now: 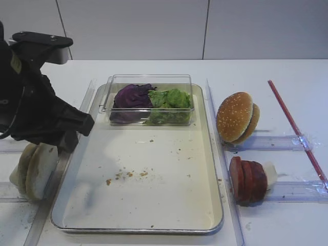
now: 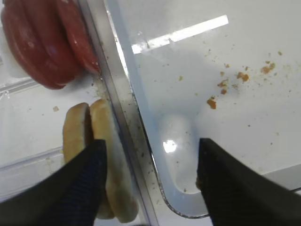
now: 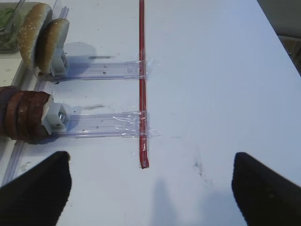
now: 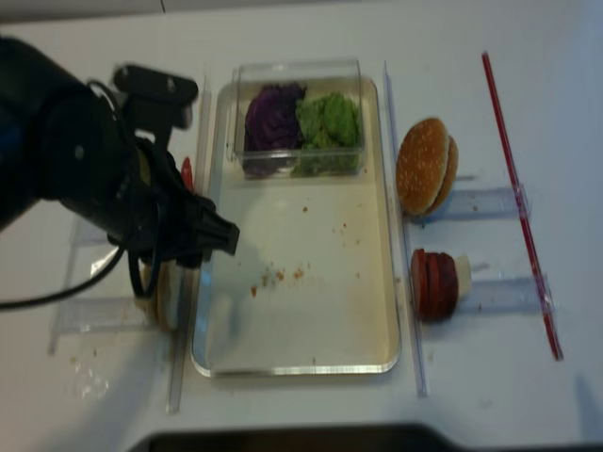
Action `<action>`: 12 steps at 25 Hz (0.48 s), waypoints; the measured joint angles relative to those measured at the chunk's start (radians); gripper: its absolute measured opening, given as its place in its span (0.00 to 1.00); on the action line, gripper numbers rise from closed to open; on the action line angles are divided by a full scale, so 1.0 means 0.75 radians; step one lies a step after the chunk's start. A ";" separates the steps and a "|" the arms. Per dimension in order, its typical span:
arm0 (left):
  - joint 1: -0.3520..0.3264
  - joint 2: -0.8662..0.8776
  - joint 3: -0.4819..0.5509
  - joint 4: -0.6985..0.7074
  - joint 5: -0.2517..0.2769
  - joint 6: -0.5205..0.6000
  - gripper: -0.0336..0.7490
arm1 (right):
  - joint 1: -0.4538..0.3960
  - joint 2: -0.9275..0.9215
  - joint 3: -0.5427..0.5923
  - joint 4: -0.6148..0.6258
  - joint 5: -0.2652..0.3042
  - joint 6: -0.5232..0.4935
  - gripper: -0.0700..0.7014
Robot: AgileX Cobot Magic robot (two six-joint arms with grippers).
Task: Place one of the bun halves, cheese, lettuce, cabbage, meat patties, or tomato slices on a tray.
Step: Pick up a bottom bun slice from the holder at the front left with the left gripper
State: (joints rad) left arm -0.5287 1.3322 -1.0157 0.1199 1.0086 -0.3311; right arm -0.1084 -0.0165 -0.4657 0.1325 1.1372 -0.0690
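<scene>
A: Left gripper (image 2: 150, 179): jaws spread, nothing between them, poised over the near left rim of the tray (image 1: 212, 169); one finger above the bun halves (image 2: 101, 160), the other above the tray's corner.

B: Bun halves: standing on edge just left of the tray, outside it, near end of the left rack. Tomato slices (image 2: 44, 42): farther along the same side, also on edge, beside the tray rim.

A: Right gripper (image 3: 150, 188): jaws spread wide, empty, over bare table near a red rod (image 3: 142, 84).

B: Meat patties (image 1: 248, 180): on edge in a clear holder right of the tray. Sesame bun (image 1: 237, 117): upright in the holder beyond.

A: Clear plastic box (image 1: 148, 100): at the tray's far end, cabbage (image 1: 132, 96) left, lettuce (image 1: 171, 100) right. Tray floor otherwise marked with scattered crumbs (image 1: 125, 175).
</scene>
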 joint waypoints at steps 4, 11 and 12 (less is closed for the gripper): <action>0.000 0.042 0.000 0.003 -0.008 -0.002 0.54 | 0.000 0.000 0.000 0.000 0.000 0.000 0.99; 0.000 0.076 -0.011 0.009 -0.025 -0.067 0.54 | 0.000 0.000 0.000 0.000 0.000 0.000 0.99; 0.000 0.076 -0.011 0.017 -0.025 -0.080 0.54 | 0.000 0.000 0.000 0.000 0.000 0.000 0.99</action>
State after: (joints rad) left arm -0.5287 1.3894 -1.0237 0.1329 0.9902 -0.3908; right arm -0.1084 -0.0165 -0.4657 0.1325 1.1372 -0.0690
